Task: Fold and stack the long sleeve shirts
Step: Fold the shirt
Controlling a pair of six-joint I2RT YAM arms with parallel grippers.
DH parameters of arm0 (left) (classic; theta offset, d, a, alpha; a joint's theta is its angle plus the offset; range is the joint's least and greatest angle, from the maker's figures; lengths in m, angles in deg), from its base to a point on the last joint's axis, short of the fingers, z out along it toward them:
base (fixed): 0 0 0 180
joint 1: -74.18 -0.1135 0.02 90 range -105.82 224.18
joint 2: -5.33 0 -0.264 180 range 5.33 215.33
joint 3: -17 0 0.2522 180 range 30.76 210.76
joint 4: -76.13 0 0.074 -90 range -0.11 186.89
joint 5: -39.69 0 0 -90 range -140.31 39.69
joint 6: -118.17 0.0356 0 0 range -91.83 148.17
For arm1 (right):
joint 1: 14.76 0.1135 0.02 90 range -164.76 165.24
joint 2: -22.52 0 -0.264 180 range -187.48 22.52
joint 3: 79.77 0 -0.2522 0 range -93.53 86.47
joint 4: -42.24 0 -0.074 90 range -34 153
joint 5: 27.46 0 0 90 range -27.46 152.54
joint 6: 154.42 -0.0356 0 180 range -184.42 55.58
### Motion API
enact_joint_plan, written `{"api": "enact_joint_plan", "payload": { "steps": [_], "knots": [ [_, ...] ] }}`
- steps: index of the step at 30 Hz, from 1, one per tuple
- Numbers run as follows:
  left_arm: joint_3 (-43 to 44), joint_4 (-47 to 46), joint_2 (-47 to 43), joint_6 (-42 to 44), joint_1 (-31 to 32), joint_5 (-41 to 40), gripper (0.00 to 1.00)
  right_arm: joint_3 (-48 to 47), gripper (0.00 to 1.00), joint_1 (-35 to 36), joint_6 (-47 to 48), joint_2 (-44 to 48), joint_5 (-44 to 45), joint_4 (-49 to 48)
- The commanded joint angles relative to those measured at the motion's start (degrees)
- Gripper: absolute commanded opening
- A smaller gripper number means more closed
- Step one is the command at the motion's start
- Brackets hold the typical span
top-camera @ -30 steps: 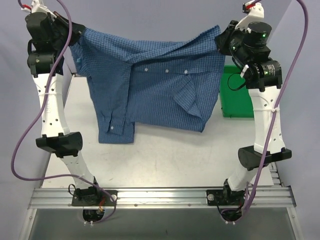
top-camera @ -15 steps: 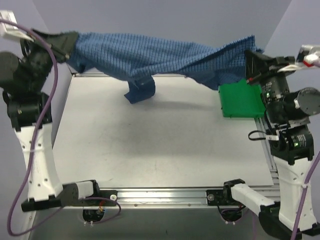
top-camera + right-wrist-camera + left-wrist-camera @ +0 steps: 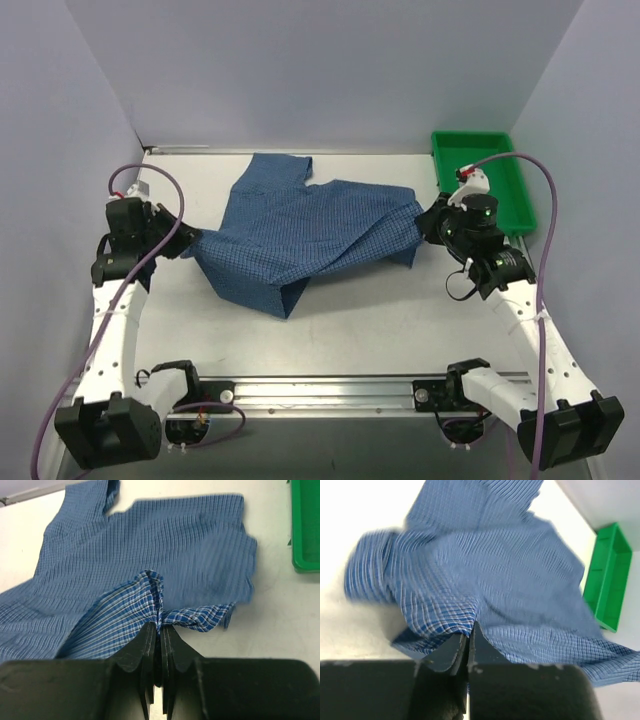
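One blue fine-checked long sleeve shirt [image 3: 310,235] lies spread and rumpled across the middle of the white table, its near part held up between both grippers. My left gripper [image 3: 186,243] is shut on the shirt's left edge [image 3: 447,627], well above the table. At the shirt's right edge my right gripper [image 3: 425,222] is shut on a pinched fold of cloth [image 3: 159,611]. A folded-under flap of the shirt [image 3: 283,296] points toward the near edge. Collar and buttons are hidden.
A green tray [image 3: 516,195] stands at the back right corner, just behind my right arm [image 3: 500,270]; it also shows in the wrist views [image 3: 610,585] [image 3: 306,555]. Grey walls close the back and sides. The metal rail [image 3: 330,392] runs along the near edge.
Both arms have swung the shirt from hanging high at the back down onto the table. It now lies only partly on the table, with both grippers well above it and still holding its two edges.
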Motion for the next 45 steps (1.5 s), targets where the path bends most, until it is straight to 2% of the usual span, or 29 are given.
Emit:
{"api": "enact_joint_plan", "payload": {
  "steps": [1,7,11,16,21,22,25,26,28,29,30,31,33,35,36,38,39,41,43,45],
  "knots": [
    [4.46,-4.03,-2.58,5.08,-0.23,-3.44,0.04,-4.07,0.0,-0.25,-0.17,-0.61,3.33,-4.88],
    [3.4,-6.49,5.42,7.53,0.57,-4.05,0.08,-4.69,0.0,-0.25,3.08,-7.38,4.48,-7.33],
    [1.91,-7.29,6.74,7.81,1.18,-4.05,0.11,-4.51,0.0,-0.25,4.05,-8.7,3.25,-9.36],
    [-4.14,-10.79,7.44,6.4,3.11,-6.6,0.13,1.36,0.02,0.01,2.21,-9.84,5.69,-11.37],
    [-4.24,-11.33,15.69,6.66,6.72,-8.71,0.16,2.87,0.02,0.1,2.38,-16.16,6.58,-10.5],
    [-4.33,-10.98,16.49,6.4,8.72,-9.23,0.16,3.48,0.02,0.27,2.21,-16.7,6.84,-8.85],
    [-5.91,-10.45,18.08,5.43,9.27,-10.56,0.2,5.59,0.02,0.36,-0.69,-18.28,9.03,-7.08],
    [-6.26,-10.19,18.17,5.34,9.27,-10.73,0.23,5.77,0.02,0.36,-1.48,-18.89,9.04,-5.07],
    [-5.83,-8.7,18.61,5.95,9.35,-10.82,0.36,5.59,0.07,0.45,-3.33,-20.57,8.87,-1.65],
    [-5.3,-8.0,18.52,6.39,9.35,-10.82,0.46,5.16,0.13,1.06,-3.51,-20.92,8.87,-0.67],
    [-4.08,-6.33,18.0,6.92,9.27,-10.91,0.55,4.81,0.28,1.76,-2.81,-20.57,8.96,0.3],
    [-3.37,-5.62,17.38,7.97,9.27,-11.34,0.73,4.37,0.36,2.9,-1.85,-20.14,9.83,1.87],
    [-1.88,-3.86,14.4,9.12,9.18,-11.7,0.87,2.27,0.54,8.43,1.3,-17.6,11.67,3.72],
    [-0.91,-2.46,12.03,11.31,9.09,-13.45,0.97,0.94,0.62,12.91,2.9,-15.75,15.0,5.84],
    [-0.47,-2.1,10.02,12.1,9.0,-14.33,0.97,0.24,0.68,18.67,3.78,-13.74,15.89,5.93],
    [-0.29,-2.01,7.2,14.3,9.09,-18.36,0.98,-0.38,0.7,24.59,6.33,-12.05,17.13,5.23],
    [-0.64,-2.19,6.66,14.92,9.09,-19.95,0.97,-0.64,0.7,29.93,7.29,-12.05,16.52,4.45],
    [-2.48,-3.06,5.69,15.27,8.92,-23.64,0.98,-1.7,0.7,35.76,10.81,-13.01,14.07,1.72],
    [-3.8,-4.29,5.69,15.36,8.56,-24.53,0.97,-3.97,0.7,42.68,13.36,-17.13,10.47,-0.56],
    [-4.16,-4.21,6.91,15.36,7.6,-22.52,0.97,-6.43,0.68,45.87,15.82,-23.6,5.56,-1.19]
  ]
}}
